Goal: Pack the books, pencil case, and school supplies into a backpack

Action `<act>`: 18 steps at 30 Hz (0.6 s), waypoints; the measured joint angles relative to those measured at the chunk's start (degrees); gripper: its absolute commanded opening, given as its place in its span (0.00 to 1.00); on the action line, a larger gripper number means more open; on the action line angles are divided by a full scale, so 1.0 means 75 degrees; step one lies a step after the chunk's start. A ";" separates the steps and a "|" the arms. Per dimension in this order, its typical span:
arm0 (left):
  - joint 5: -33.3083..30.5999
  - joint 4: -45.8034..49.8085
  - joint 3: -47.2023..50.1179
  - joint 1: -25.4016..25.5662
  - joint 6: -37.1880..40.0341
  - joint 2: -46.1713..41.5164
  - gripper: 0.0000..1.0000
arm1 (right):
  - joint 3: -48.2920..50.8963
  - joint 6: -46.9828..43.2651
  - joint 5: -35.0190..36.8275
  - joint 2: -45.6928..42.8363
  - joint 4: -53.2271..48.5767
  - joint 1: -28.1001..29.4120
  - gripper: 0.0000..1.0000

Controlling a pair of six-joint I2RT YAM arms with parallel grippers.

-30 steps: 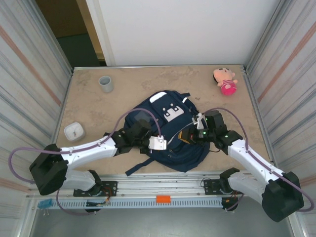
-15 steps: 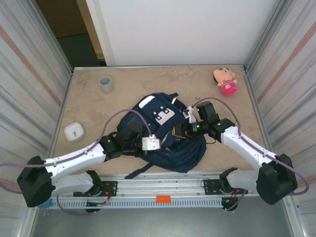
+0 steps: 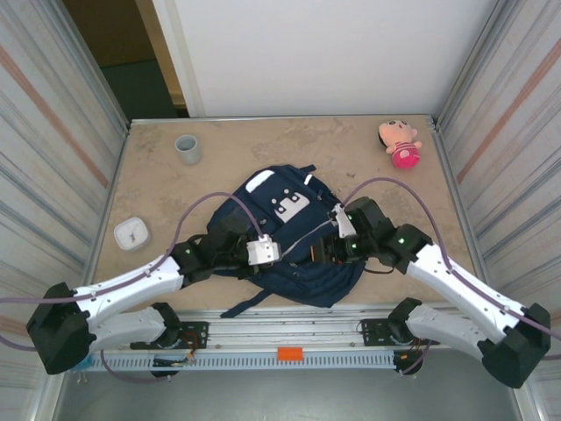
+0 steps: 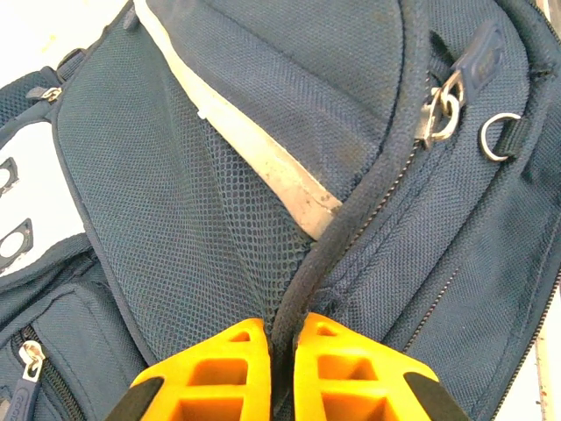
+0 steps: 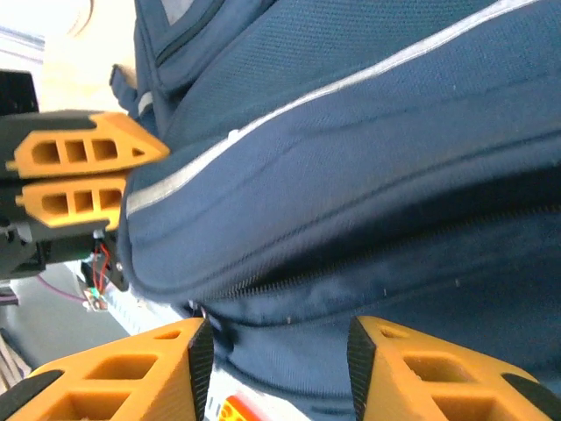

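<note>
Two risks stand out, one on each side of the bag. At 9 o'clock on the tabletop (image 3: pixel 175 189) a white square object (image 3: pixel 131 233) lies well apart from the work, as does the grey cup (image 3: pixel 188 149) at 11 o'clock; neither looks in danger.

The left gripper (image 4: pixel 280 338) has its jaws pressed together on a dark piped seam (image 4: pixel 368 197) of the backpack (image 3: pixel 307 281), which lies at the tabletop's centre. That pinch is thin. If the arm pulls toward 9 o'clock, the seam could slide out of the jaws. The whole bag could also drag across the tabletop instead of its mouth opening. A metal zip pull (image 4: pixel 436 112) sits at 1 o'clock of the pinch, untouched.

The right gripper (image 5: pixel 276 333), at the bag's 3 o'clock side, has its jaws spread, with navy fabric showing between them; I cannot tell whether they touch it. With that side unheld, nothing there anchors the bag, so an uneven tug may fold the opening shut.

A pink plush toy (image 3: pixel 400 143) at 1 o'clock lies well apart from both arms.
</note>
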State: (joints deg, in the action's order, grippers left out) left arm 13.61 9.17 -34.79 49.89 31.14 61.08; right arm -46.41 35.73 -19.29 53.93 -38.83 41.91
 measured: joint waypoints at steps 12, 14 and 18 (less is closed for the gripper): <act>0.0070 -0.0012 0.0038 -0.0047 -0.0020 -0.0061 0.00 | -0.0012 0.0807 0.1003 0.0329 0.0239 0.1880 0.43; 0.0082 -0.0012 0.0038 -0.0055 -0.0020 -0.0058 0.00 | -0.0102 0.0787 0.1090 0.0758 0.0254 0.1961 0.43; 0.0117 -0.0006 0.0041 -0.0061 -0.0017 -0.0058 0.00 | -0.0382 0.0723 0.1239 0.1268 0.0248 0.2069 0.42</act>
State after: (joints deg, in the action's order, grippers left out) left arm 14.48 9.13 -34.48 49.43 31.00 60.64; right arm -49.28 41.15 -10.00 63.44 -36.97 57.43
